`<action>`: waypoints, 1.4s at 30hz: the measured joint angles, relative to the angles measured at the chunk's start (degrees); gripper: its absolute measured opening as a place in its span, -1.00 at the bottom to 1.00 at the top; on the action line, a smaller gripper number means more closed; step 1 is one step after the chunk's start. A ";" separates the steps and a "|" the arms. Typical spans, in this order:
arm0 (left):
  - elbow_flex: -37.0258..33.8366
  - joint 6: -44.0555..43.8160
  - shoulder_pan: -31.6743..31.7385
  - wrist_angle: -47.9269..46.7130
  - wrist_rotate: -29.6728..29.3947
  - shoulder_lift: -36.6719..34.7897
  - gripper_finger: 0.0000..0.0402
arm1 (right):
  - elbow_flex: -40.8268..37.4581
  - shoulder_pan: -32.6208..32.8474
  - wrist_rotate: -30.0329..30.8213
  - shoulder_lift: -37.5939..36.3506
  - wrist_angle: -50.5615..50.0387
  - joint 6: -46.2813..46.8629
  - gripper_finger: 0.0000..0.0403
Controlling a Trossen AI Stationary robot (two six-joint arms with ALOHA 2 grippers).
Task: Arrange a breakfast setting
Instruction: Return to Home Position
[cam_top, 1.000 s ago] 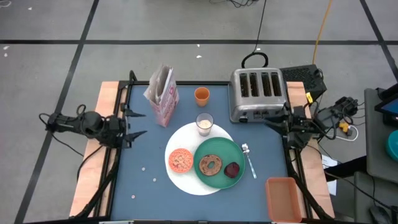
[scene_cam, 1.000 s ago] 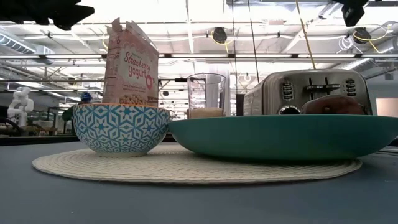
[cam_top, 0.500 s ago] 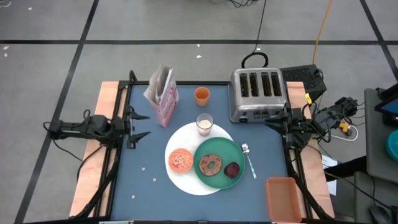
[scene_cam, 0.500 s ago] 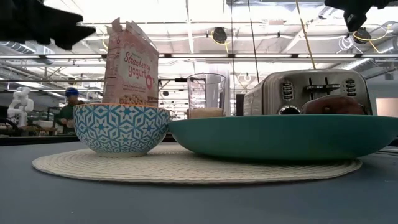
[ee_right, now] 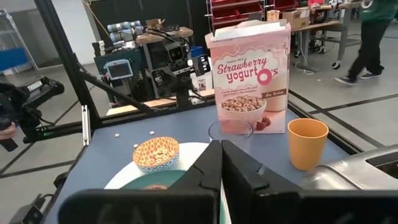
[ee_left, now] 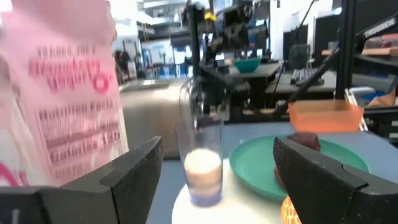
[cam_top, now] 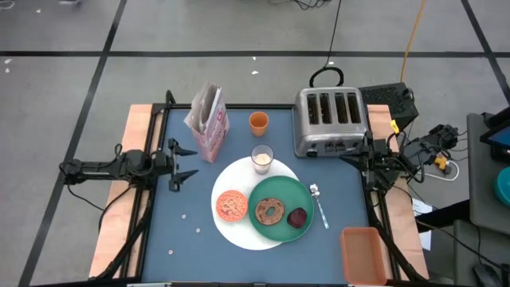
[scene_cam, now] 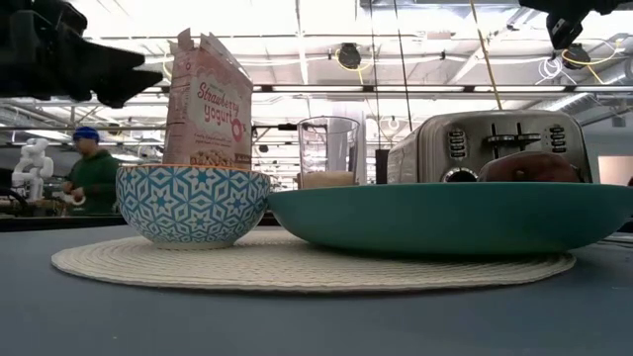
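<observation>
Black left gripper (cam_top: 188,162), spread wide and empty, has edged inward at 9 o'clock; right gripper (cam_top: 348,156) waits closed at 3. Your breakfast setting (cam_top: 239,231) looks finished.

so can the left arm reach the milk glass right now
Probably yes. The left gripper is open at the left edge of the table, facing the milk glass with nothing between them; the cereal box stands beside that line, not across it.

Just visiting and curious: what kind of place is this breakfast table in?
Likely a robotics lab, not a kitchen: the left gripper, open, and right gripper, shut, hover at either side of the table, cables cross a taped grey floor, and equipment benches fill the room behind.
</observation>
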 joint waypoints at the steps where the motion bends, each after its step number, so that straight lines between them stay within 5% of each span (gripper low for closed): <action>1: 0.00 -0.51 0.27 -0.89 0.03 0.00 0.53 | 0.00 0.00 -0.05 0.02 -0.28 -0.02 -0.99; 17: 0.11 -5.59 1.11 -5.46 1.19 0.39 0.53 | -0.51 0.00 -1.74 -1.91 -2.94 -3.68 -1.00; 29: 0.11 -5.85 1.09 -5.55 1.17 0.42 0.53 | -14.52 0.00 -1.76 -14.19 6.92 -6.32 -1.00; 42: 0.07 -5.70 1.09 -5.10 1.10 0.44 0.53 | -22.11 -3.07 -3.33 -14.12 15.30 -10.63 -1.00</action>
